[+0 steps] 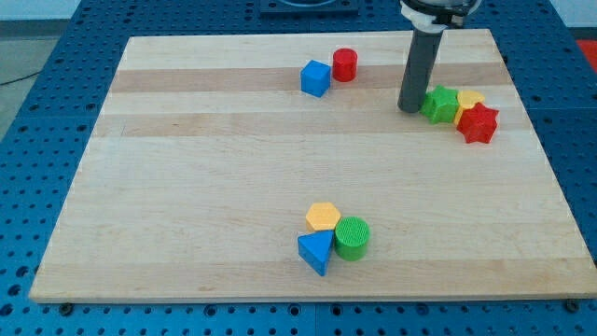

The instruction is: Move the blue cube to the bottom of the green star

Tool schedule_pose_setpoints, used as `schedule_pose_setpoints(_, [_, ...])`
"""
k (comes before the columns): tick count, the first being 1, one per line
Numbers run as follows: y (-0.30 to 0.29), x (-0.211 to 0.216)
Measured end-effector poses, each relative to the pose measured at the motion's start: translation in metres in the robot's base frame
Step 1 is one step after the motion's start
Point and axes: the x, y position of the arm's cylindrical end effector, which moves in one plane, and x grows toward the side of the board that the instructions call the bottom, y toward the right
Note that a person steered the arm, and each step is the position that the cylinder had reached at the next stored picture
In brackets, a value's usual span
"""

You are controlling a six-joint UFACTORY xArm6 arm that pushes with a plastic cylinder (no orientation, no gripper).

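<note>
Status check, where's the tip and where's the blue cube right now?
My tip sits just left of the green star, apart from the blue cube. Blue cube at the view's top, beside the red cylinder. Path between cube and star open.

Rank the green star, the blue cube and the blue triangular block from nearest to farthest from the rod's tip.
From my tip:
1. Green star block, touching or nearly so, on its right.
2. Blue cube block, up left.
3. Blue triangular block, far down near the view's bottom.
</note>
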Motion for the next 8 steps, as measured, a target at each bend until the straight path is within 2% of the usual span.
schedule_pose_setpoints(1, [-0.012,-0.003])
schedule_pose_setpoints(2, [-0.043,0.024])
schedule_pose_setpoints(3, [-0.111,0.040])
schedule_pose_setpoints(4, [-0.188,0.011])
schedule_pose_setpoints(5, [-0.219,-0.043])
schedule_pose_setpoints(6, [-0.204,-0.073])
schedule_pose_setpoints(7, [-0.145,-0.073])
schedule_pose_setpoints(8, [-0.111,-0.048])
